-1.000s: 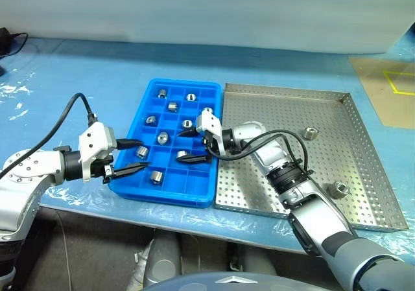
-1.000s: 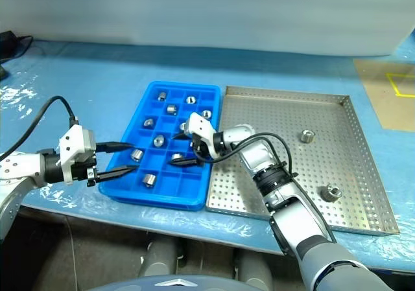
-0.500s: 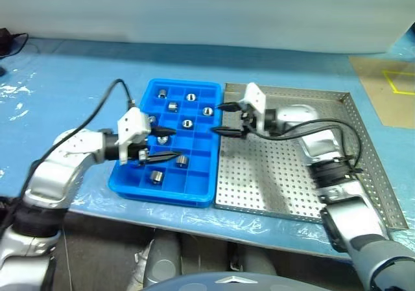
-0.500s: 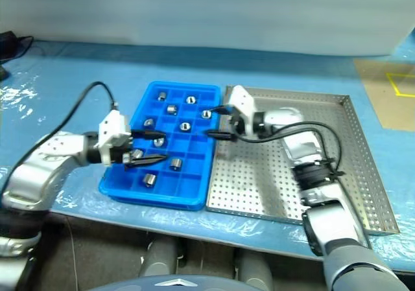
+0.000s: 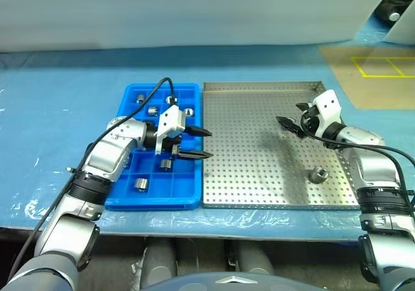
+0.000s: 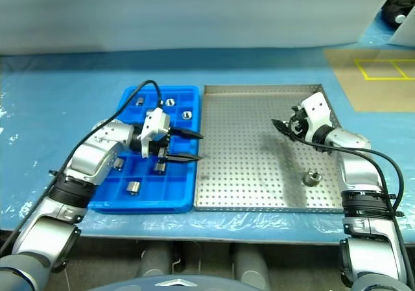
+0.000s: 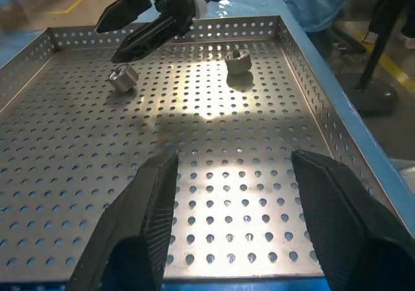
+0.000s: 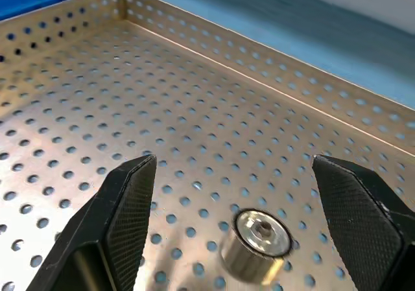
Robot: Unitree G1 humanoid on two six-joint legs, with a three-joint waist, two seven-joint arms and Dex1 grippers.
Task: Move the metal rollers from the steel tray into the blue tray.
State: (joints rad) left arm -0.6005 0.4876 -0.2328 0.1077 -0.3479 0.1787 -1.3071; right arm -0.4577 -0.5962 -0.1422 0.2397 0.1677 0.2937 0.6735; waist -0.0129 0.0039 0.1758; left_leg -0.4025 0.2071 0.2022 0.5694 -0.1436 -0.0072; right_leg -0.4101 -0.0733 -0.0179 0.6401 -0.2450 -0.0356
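Observation:
The steel tray (image 5: 249,174) lies to the right of the blue tray (image 5: 130,200), which holds several metal rollers (image 5: 141,185). One roller (image 5: 318,174) stands on the steel tray's right part. Another roller (image 7: 122,77) lies just under the tips of my right gripper (image 5: 289,113), which hovers open over that side. In the right wrist view that roller (image 8: 256,236) sits on the perforated floor ahead of the spread fingers (image 8: 130,207), untouched. My left gripper (image 5: 209,144) is open and empty at the seam between the two trays, pointing across the steel tray (image 7: 194,194).
Light blue covering (image 5: 58,109) spreads over the table. A brown board with yellow tape lines (image 5: 363,67) lies at the back right. The left arm's black cable (image 5: 152,91) loops over the blue tray. The table's front edge runs just below both trays.
The camera has swung. My right gripper has left the blue tray and crossed to the steel tray's right side, still open. My left gripper moved from the blue tray's left side to its right edge.

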